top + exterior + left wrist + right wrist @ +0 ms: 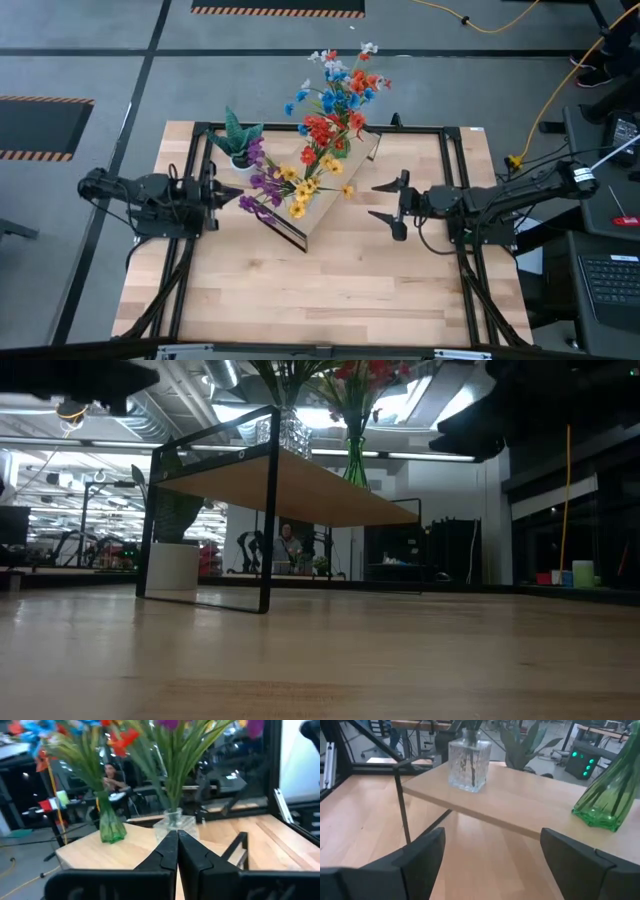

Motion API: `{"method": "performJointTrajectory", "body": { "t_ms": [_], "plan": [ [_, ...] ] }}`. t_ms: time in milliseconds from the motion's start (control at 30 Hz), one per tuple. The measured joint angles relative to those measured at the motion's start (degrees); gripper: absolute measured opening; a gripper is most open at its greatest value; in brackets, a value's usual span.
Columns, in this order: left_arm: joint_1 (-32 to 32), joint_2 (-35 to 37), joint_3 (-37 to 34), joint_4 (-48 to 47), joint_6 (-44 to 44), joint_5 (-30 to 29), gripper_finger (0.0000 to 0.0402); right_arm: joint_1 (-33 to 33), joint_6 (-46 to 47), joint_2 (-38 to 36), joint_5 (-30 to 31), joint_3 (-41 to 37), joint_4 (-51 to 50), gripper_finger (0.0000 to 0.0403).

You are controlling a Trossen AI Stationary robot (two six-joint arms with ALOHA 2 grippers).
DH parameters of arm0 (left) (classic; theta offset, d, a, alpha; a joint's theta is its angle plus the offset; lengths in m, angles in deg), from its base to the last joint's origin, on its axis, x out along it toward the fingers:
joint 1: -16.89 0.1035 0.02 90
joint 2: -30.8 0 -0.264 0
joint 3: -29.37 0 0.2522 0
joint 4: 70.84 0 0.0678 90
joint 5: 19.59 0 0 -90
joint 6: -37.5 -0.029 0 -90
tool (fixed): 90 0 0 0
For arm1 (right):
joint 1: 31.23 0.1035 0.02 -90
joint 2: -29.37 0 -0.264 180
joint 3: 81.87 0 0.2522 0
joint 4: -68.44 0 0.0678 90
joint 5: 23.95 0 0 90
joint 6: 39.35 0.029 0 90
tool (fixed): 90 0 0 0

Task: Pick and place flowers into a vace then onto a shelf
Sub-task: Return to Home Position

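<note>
Two vases stand on one shelf point(322, 208) between the tools. The green vase point(606, 800) holds red, blue and orange flowers point(335, 100). The clear glass vase point(468, 762) holds purple and yellow flowers point(280, 185). One white plant pot point(241, 158) sits near the left tool point(238, 196), which is pinched closed and empty. The right tool point(378, 200) gapes wide, empty.

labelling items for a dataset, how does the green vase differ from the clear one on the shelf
The green vase has a narrow neck flaring to a wide foot; the clear vase is colourless, squat and square-sided. The green vase holds red and blue flowers; the clear vase holds purple and yellow ones. Both stand upright on the shelf.
</note>
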Motion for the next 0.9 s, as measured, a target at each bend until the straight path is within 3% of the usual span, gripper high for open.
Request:
{"method": "performJointTrajectory", "body": {
  "t_ms": [167, 400, 667, 900],
  "plan": [
    [3.2, 7.6, -7.0, 7.0, -3.2, 0.9, 0.0003, -0.2, -0.1, 0.0, -0.3, -1.6, 1.5, 0.0327],
    [8.8, 6.9, -9.0, 7.8, -1.4, 3.4, 0.0002, -1.9, -0.3, 0.0, -0.5, -6.7, 8.8, 0.0327],
    [16.7, 7.6, -15.1, 13.2, 1.4, 5.1, 0.0002, -6.6, -3.3, -0.1, -4.7, -9.6, 14.3, 0.0327],
    [25.5, 7.4, -15.3, 13.1, 3.6, 10.5, 0.0001, -13.1, -4.9, -0.1, -15.0, -9.6, 15.0, 0.0327]
  ]
}}
